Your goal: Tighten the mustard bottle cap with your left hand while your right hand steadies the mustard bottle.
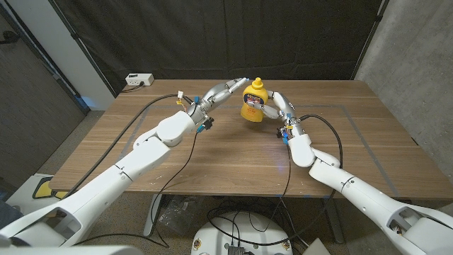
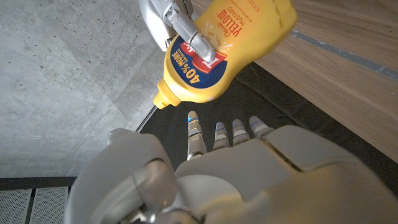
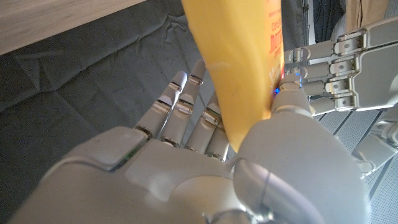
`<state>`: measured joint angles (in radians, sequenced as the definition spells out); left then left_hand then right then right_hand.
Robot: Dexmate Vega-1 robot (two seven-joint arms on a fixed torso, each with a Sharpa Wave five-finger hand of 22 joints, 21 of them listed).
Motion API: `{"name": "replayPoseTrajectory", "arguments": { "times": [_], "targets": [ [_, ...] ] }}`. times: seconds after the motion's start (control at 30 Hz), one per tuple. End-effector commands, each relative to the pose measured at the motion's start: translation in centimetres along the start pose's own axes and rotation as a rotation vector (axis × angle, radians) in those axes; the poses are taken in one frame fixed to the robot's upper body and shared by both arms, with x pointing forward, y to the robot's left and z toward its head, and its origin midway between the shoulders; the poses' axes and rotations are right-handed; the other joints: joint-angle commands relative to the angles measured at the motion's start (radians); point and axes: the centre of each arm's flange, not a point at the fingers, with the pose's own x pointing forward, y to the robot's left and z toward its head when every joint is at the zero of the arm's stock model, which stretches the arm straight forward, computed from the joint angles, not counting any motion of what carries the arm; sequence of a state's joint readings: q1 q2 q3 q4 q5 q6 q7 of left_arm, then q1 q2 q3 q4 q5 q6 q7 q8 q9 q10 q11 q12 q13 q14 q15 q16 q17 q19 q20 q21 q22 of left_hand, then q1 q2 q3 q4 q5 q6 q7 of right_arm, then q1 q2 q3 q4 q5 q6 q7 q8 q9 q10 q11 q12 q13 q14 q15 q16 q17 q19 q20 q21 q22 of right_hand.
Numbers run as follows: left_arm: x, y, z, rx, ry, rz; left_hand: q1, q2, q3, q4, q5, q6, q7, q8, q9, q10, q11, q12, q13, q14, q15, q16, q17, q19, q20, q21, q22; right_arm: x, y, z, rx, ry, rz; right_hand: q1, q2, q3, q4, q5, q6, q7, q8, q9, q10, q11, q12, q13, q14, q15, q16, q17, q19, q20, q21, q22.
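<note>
I have the mustard bottle (image 1: 254, 104) held upright above the wooden table (image 1: 212, 152), toward the far side and about midway between the two arms; its yellow cap (image 1: 257, 82) points up. My right hand (image 1: 277, 105) is wrapped around the bottle's body from the right, fingers on one face and thumb on the other; in the right wrist view the yellow body (image 3: 239, 68) runs between the thumb and the fingers (image 3: 186, 106), so that hand is gripping the bottle. My left hand (image 1: 225, 91) reaches in from the left, its fingertips up near the cap; from the head view I cannot tell whether they touch it. In the left wrist view the left hand's fingers (image 2: 225, 134) are extended and spread, with a gap between their tips and the cap's nozzle (image 2: 163, 99); that hand holds nothing. A white power strip (image 1: 139, 79) lies on the table's far left corner.
</note>
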<state>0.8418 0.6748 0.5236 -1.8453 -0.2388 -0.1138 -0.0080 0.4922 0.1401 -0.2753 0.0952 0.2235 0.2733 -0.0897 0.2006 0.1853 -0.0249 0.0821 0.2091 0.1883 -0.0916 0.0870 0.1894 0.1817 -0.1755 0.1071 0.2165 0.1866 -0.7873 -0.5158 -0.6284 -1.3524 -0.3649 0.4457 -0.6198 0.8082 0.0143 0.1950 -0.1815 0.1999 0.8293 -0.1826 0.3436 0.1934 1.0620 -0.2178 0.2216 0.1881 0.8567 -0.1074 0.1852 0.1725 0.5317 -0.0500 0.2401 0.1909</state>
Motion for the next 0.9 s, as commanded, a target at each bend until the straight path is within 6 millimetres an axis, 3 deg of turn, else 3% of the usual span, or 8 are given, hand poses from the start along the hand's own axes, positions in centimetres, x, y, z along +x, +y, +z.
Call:
{"name": "replayPoseTrajectory", "arguments": {
  "times": [0.03, 0.37, 0.47, 0.63, 0.9],
  "targets": [
    [-1.11, -0.65, -0.02, -0.016, 0.013, 0.02, 0.011, 0.0, -0.004, 0.003, 0.0, 0.003, -0.011, -0.002, 0.004, 0.004, -0.007, 0.001, 0.003, 0.007, -0.001, 0.002, 0.002, -0.056, 0.002, 0.002, 0.003, 0.13, -0.03, -0.24, 0.007, -0.003, 0.013, 0.069, 0.078, 0.055, 0.047, 0.005, 0.044, -0.035, 0.002, 0.004, 0.011, -0.004, 0.005, 0.002, 0.009, -0.093, -0.002, 0.003, 0.01, -0.054, -0.002, 0.0],
    [-1.13, -1.33, -0.07, -0.024, -0.002, -0.001, 0.014, -0.001, -0.004, 0.003, 0.0, 0.006, -0.021, -0.002, 0.003, 0.003, -0.047, 0.0, 0.003, -0.001, -0.019, -0.002, 0.001, -0.061, 0.009, 0.0, 0.003, -0.17, 0.16, -0.3, 0.007, 0.01, 0.01, 0.07, 0.078, 0.056, 0.047, 0.005, 0.045, -0.035, 0.001, 0.004, 0.012, -0.004, 0.004, 0.002, 0.009, -0.094, -0.003, 0.002, 0.01, -0.056, -0.002, 0.0],
    [-1.17, -1.33, -0.07, -0.025, -0.006, 0.0, 0.015, -0.001, -0.004, 0.003, 0.0, -0.002, -0.037, -0.005, 0.003, -0.001, -0.057, -0.001, 0.003, -0.002, -0.021, -0.002, 0.001, -0.061, 0.009, 0.0, 0.003, -0.25, 0.2, -0.32, 0.006, 0.013, 0.012, 0.07, 0.078, 0.056, 0.047, 0.005, 0.044, -0.035, 0.0, 0.004, 0.012, -0.004, 0.004, 0.002, 0.009, -0.094, -0.003, 0.002, 0.01, -0.055, -0.002, 0.0],
    [-1.01, -1.38, -0.25, -0.028, -0.005, -0.014, 0.017, -0.003, -0.004, 0.003, 0.0, -0.052, -0.052, -0.021, 0.003, 0.0, -0.061, -0.001, 0.003, 0.001, 0.003, -0.001, 0.001, -0.063, 0.011, -0.001, 0.002, -0.32, 0.25, -0.27, 0.005, 0.016, 0.008, 0.07, 0.078, 0.056, 0.047, 0.005, 0.045, -0.035, 0.0, 0.004, 0.012, -0.004, 0.003, 0.002, 0.01, -0.094, -0.003, 0.003, 0.01, -0.055, -0.002, 0.0],
    [-0.99, -1.44, -0.31, -0.018, -0.003, -0.022, 0.018, -0.002, -0.004, 0.003, 0.0, -0.05, -0.054, -0.016, 0.003, -0.002, -0.059, -0.002, 0.004, -0.006, 0.009, -0.004, 0.001, -0.067, 0.014, -0.003, 0.002, -0.3, 0.47, -0.1, 0.007, 0.013, 0.007, 0.07, 0.078, 0.057, 0.047, 0.004, 0.045, -0.035, -0.001, 0.004, 0.012, -0.005, 0.003, 0.001, 0.01, -0.093, -0.003, 0.002, 0.01, -0.055, -0.003, 0.0]
  ]
}}
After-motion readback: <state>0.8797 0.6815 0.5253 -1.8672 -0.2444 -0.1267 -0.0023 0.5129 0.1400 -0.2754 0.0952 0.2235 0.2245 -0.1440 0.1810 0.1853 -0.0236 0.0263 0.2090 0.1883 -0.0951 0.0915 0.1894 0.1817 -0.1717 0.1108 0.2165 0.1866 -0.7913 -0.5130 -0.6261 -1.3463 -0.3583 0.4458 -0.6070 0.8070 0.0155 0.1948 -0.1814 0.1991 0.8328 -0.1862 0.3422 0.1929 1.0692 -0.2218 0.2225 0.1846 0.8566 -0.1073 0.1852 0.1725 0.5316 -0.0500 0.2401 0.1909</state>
